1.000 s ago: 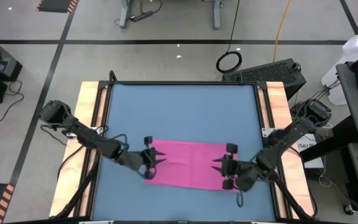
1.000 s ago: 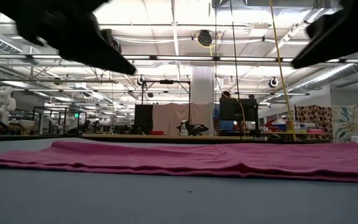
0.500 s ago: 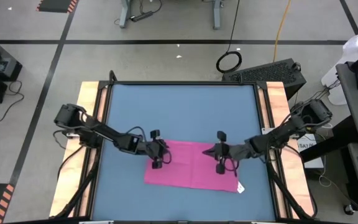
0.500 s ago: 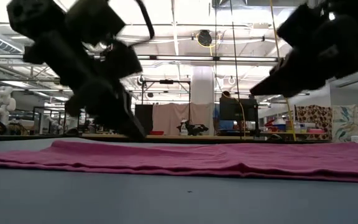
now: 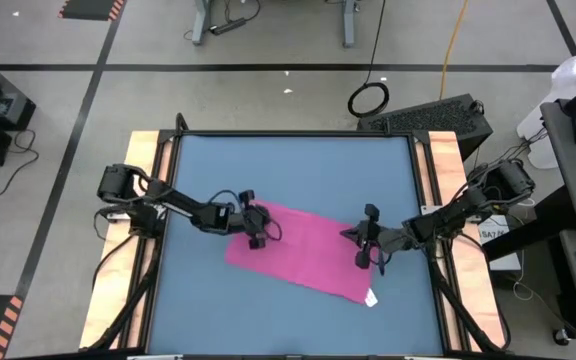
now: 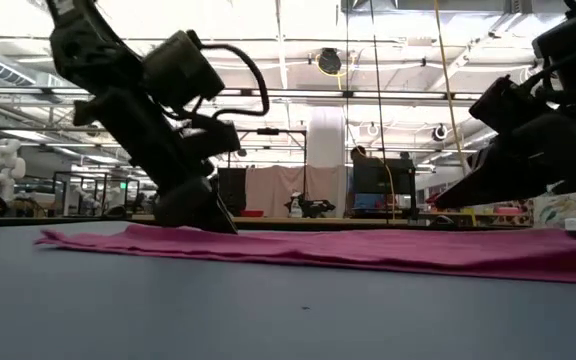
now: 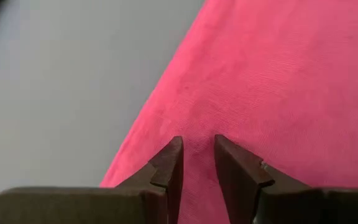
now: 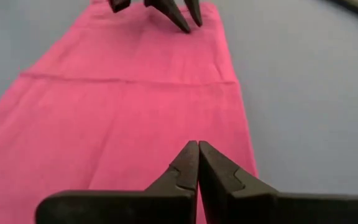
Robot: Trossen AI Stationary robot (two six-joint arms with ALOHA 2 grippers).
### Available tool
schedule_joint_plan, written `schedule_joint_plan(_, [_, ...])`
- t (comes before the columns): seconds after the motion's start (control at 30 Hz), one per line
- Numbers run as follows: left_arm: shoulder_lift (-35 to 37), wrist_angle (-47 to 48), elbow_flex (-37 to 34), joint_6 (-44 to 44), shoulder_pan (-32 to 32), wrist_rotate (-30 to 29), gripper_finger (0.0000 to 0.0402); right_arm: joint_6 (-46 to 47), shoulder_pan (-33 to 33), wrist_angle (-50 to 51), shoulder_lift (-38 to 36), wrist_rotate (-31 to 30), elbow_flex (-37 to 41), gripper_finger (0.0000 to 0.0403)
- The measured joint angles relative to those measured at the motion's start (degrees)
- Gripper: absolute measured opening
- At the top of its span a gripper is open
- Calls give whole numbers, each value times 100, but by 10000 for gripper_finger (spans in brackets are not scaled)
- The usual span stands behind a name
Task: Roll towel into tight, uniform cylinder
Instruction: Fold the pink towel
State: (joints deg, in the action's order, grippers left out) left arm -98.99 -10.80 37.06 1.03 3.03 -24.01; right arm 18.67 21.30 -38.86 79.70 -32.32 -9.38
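Note:
The magenta towel (image 5: 303,255) lies flat and slanted on the blue tabletop, with its white tag (image 5: 370,297) at the near right corner. My left gripper (image 5: 271,228) is down on the towel's left end, its fingers a narrow gap apart (image 7: 199,146). My right gripper (image 5: 348,237) is shut (image 8: 197,146) over the towel's right end, near the far long edge. In the low view its tip (image 6: 440,204) stands above the cloth (image 6: 368,248). No cylinder shows. My left gripper rests both fingertips (image 7: 174,152) on the towel's top face near the far left corner (image 7: 166,118), beside the far long edge. The fingers slant down from the table's left. A small pucker of cloth sits in the gap between them. The towel lies on the table.
Bare blue tabletop (image 5: 288,170) lies beyond the towel and in front of it. Wooden rails run along the table's left side (image 5: 146,200) and right side (image 5: 448,170). My left gripper (image 8: 166,11) shows far off in the right wrist view.
Both grippers have come down toward the towel. My left gripper has gone toward the far edge on the cloth. The towel's left end has slid that way with it. The towel has turned from square with the table to slanted, and its tagged corner has stayed nearly in place.

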Motion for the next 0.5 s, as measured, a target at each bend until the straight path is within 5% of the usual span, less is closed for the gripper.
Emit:
schedule_joint_plan(0.13, [173, 46, 9, -288, -452, -140, 97, -183, -9, -114, 2, -404, 8, 1])
schedule_joint_plan(0.3, [722, 13, 46, -300, -682, 357, 97, -138, -120, -547, 2, -356, 6, 1])
schedule_joint_plan(0.5, [1469, 269, -6, 267, -498, 1912, 97, 16, -225, -657, 8, -334, -2, 0])
